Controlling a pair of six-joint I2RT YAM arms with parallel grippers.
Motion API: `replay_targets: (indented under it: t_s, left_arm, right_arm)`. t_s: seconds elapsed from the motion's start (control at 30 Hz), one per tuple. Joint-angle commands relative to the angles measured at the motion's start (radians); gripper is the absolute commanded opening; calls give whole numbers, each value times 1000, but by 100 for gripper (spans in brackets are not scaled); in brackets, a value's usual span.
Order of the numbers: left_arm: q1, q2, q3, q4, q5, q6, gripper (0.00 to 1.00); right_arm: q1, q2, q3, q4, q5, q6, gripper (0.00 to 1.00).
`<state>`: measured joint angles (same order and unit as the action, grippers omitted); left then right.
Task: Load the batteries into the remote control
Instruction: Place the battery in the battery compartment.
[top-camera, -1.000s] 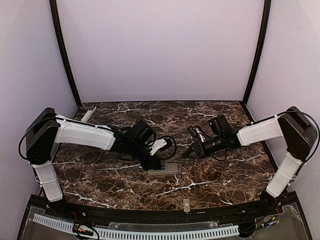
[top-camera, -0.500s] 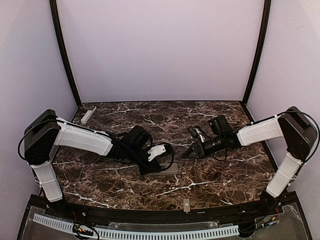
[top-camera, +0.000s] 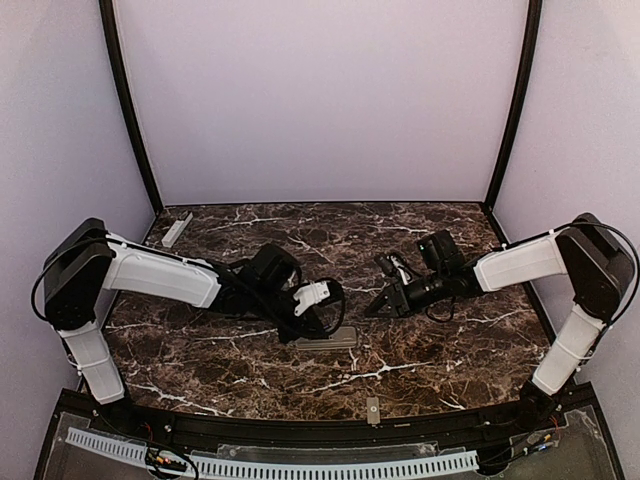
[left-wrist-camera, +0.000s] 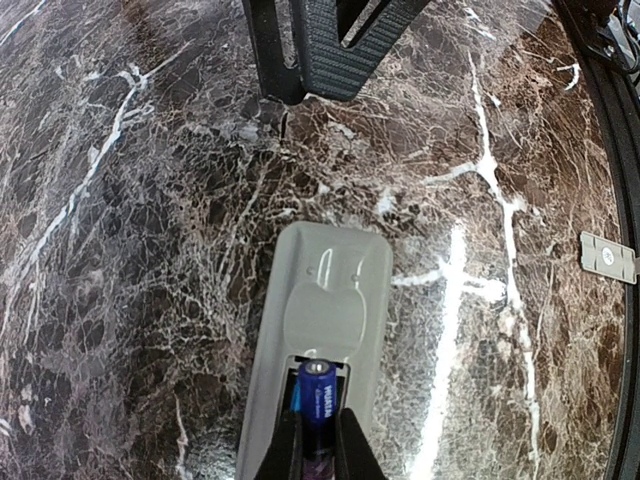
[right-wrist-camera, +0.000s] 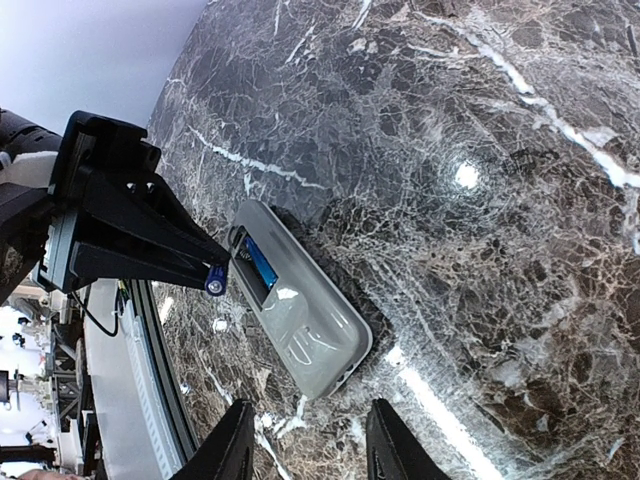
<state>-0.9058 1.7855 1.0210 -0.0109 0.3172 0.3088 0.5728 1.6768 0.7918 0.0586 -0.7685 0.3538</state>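
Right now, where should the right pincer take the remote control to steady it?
Probably pinch the remote control across its long edges at the closed end, coming down from above. It lies flat, back up; the left pincer with a battery crowds the open compartment end, leaving the end nearer the right pincer free.

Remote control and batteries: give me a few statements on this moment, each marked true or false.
1. The remote control lies back up with its battery compartment open. True.
2. The left pincer is empty. False: it is shut on a blue battery at the compartment.
3. The right pincer grips the remote control. False: it is open, apart from it and holds nothing.
4. A second battery lies inside the compartment. True, seen in the right wrist view.
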Motion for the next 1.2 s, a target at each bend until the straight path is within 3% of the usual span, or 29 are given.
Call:
replay_targets:
  t_s: [0.0, 1.17]
  left_arm:
    - [7, -26, -23, 8, 24, 28, 4]
    - [13, 54, -31, 30, 59, 100, 11]
  right_arm:
    - [-7, -5, 2, 3, -16, -9, 37]
    - [-7, 8, 2, 4, -26, -5, 37]
